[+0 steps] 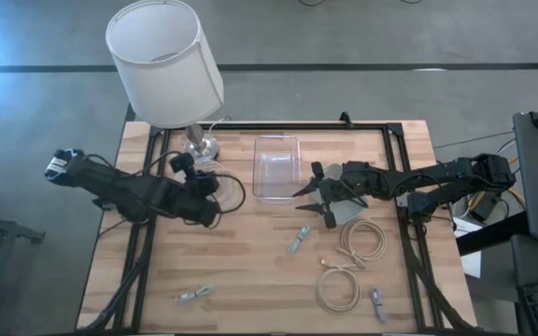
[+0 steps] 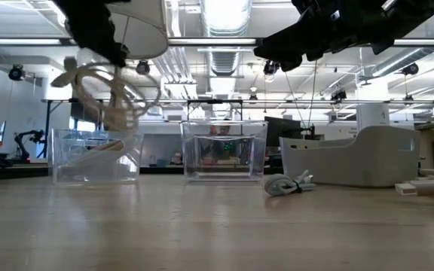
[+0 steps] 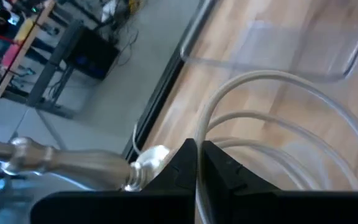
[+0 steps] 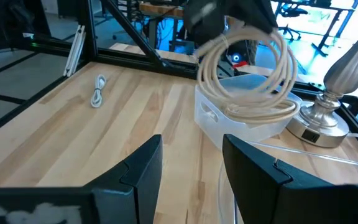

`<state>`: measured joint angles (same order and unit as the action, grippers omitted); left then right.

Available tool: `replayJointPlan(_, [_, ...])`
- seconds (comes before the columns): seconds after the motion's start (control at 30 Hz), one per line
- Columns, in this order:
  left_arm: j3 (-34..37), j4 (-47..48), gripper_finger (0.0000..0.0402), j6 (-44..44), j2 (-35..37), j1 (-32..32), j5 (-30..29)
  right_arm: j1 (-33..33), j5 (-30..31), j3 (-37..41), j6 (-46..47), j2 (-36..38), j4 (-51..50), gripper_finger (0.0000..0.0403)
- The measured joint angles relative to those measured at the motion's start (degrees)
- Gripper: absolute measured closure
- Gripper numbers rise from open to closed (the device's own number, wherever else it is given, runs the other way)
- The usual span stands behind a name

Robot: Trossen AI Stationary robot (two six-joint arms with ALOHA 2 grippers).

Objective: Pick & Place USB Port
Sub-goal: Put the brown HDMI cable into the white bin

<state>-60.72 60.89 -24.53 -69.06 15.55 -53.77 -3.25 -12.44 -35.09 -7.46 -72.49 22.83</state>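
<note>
A beige coiled USB cable (image 1: 234,192) hangs from my left gripper (image 1: 215,189), which is shut on it just left of the clear plastic bin (image 1: 276,168). In the low view the coil (image 2: 108,94) dangles clear of the table. The right wrist view shows the coil (image 4: 247,68) in front of the bin (image 4: 229,118). My right gripper (image 1: 313,207) hovers open just right of the bin, over the table, touching nothing. More cables lie on the table: two beige coils (image 1: 362,241) (image 1: 337,287) and three small grey ones (image 1: 297,240) (image 1: 378,303) (image 1: 194,296). My left gripper pinches the coil between its two fingers (image 3: 219,168), on a strand of the loop (image 3: 199,146) that runs between them. The coil is lifted clear and hangs slack below the fingers in several loops (image 2: 115,113).
A lamp with a white shade (image 1: 166,61) stands at the table's far left, its metal base (image 1: 199,145) close to my left gripper. A black frame rail (image 1: 297,127) runs along the far edge. A small grey cable lies in the near left part of the table (image 1: 157,271).
</note>
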Motion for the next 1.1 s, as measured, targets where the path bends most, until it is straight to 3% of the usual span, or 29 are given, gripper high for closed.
replayJointPlan(0.33, [7.4, -9.1, 0.0388, 6.4, 0.0, -4.6, 0.8, 0.0, 0.0, 0.0, -1.0, 0.0, 0.0, 0.0236])
replayJointPlan(0.63, [13.0, -14.7, 0.0365, 5.5, 0.0, -6.7, 0.5, 0.0, 0.0, 0.0, -1.7, 0.0, 0.1, 0.0236])
replayJointPlan(0.87, [16.3, -15.9, 0.0339, 7.9, 0.0, -7.3, -4.0, 0.0, 0.0, 0.0, -1.7, 0.0, 0.1, 0.0236])
replayJointPlan(1.1, [18.3, -16.1, 0.0312, 3.8, 0.0, -7.7, -6.8, 0.0, 0.0, 0.0, -1.7, 0.0, 0.1, 0.0236])
